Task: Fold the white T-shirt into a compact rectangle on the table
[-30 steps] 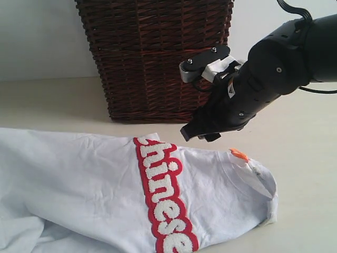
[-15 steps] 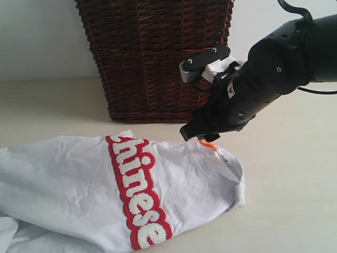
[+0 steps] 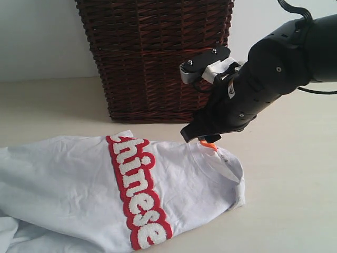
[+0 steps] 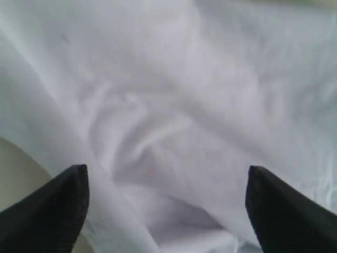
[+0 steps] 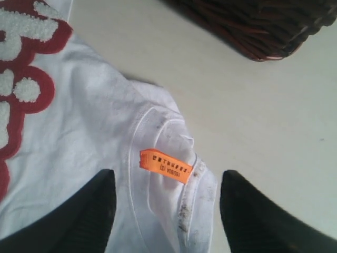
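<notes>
Exterior view first: the T-shirt [image 3: 79, 179] lies on the worktop [image 3: 295, 200] in front of the basket [image 3: 158, 52]. It is rumpled rather than spread, and nothing looks folded to shape yet. Its long axis runs from the collar [image 3: 224, 161] on the right, back across the red-edged lettering [image 3: 134, 190] and out past the left edge of the frame.

And there's the right end effector [image 3: 201, 135], hanging just above that collar. The orange tag [image 3: 209, 144] peeks out right under its tip. From the right wrist camera the two fingers stand wide apart and empty, with the tag sitting squarely between them. The neck opening is directly beneath the gap, and the shirt body stretches away from it along that long axis.

Over to the left wrist camera. The left end effector [image 4: 167, 168] has its jaws spread wide too, poised over a bunched swirl of plain white cloth, with a sliver of bare worktop at one side. It isn't visible from outside, so exactly where along the shirt it sits, I can't tell.

So the right arm is clearly the nearer one to the neck. My read is that a straight drop would put both fingers around the collar edge by the tag. The thing to watch is pinching only the top layer.
</notes>
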Motion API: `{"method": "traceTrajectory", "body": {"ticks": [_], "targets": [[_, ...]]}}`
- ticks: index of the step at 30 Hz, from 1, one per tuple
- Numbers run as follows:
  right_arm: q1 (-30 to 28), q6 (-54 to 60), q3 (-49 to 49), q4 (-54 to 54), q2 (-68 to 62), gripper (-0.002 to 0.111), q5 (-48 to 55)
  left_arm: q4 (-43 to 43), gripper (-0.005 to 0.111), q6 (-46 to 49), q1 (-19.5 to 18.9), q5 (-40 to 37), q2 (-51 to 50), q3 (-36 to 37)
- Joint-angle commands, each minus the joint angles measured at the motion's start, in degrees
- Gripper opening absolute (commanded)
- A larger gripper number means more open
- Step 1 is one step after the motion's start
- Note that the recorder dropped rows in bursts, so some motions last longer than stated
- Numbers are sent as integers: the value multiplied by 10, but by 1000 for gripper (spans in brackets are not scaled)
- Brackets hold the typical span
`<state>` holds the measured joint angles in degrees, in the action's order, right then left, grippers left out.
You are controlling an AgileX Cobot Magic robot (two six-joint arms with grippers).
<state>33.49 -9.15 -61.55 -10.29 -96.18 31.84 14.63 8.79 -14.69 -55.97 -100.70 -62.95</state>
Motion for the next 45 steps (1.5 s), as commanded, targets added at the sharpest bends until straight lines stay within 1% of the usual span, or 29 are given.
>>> {"method": "traceTrajectory", "body": {"ticks": [1,5,6,8,10,13,14,16,17,18,19,20,21,22,23,24,25,26,29,31,33,35,37,39,41,42,43,44,45], "targets": [[-2,-6,1,-10,-3,55,13,-6,78,-2,70,-46,29,76],[-2,-6,13,-12,-17,50,3,10,78,-9,140,15,73,177],[-2,-6,20,-13,-24,49,-4,10,78,-16,155,28,80,193],[-2,-6,33,-14,-35,48,-17,8,78,-25,182,37,96,222],[-2,-6,41,-12,-46,46,-27,-15,78,-47,196,25,107,232],[-2,-6,46,-7,-58,46,-35,-124,78,-151,200,-1,113,240],[-2,-6,46,-7,-61,46,-35,-188,78,-209,199,-5,113,243],[-2,-6,46,-7,-71,46,-45,-277,78,-289,198,-8,113,251],[-2,-6,46,-7,-77,46,-52,-309,78,-313,198,-6,113,255],[-3,-6,46,-8,-85,44,-63,-323,77,-325,198,-5,112,258],[-9,-6,46,-10,-102,37,-79,-330,69,-332,198,0,103,258],[-15,-7,46,-10,-114,31,-85,-330,64,-332,198,3,98,258],[-28,-11,46,-10,-133,22,-98,-330,51,-332,198,10,78,257],[-35,-12,46,-10,-142,17,-105,-332,46,-334,198,10,68,257],[-42,-12,46,-10,-153,12,-116,-342,36,-336,198,8,53,257],[-47,-12,46,-12,-160,9,-123,-351,23,-336,198,-5,38,251],[-50,-12,46,-12,-170,4,-127,-368,6,-338,198,-32,24,242],[-50,-12,46,-12,-178,1,-133,-376,0,-341,198,-40,21,238],[-50,-11,44,-17,-212,0,-141,-393,0,-342,198,-49,22,236],[-52,-11,44,-18,-220,0,-141,-418,0,-347,198,-82,22,236],[-58,-10,44,-19,-224,0,-138,-471,0,-374,198,-137,22,236],[-67,-10,44,-19,-226,0,-127,-559,0,-434,197,-140,24,226],[-70,-10,44,-19,-226,0,-121,-576,0,-447,193,-140,33,216],[-70,-10,44,-19,-226,0,-120,-578,4,-455,193,-140,35,206],[-70,-10,44,-19,-225,0,-121,-570,16,-447,193,-140,35,203],[-70,-10,44,-19,-222,0,-121,-543,38,-414,193,-140,35,203],[-70,-10,44,-19,-220,0,-121,-522,49,-388,192,-140,35,203],[-70,-5,44,-19,-211,0,-119,-508,71,-364,192,-140,35,203],[-70,2,44,-17,-205,0,-119,-520,79,-377,192,-140,35,203]]}}
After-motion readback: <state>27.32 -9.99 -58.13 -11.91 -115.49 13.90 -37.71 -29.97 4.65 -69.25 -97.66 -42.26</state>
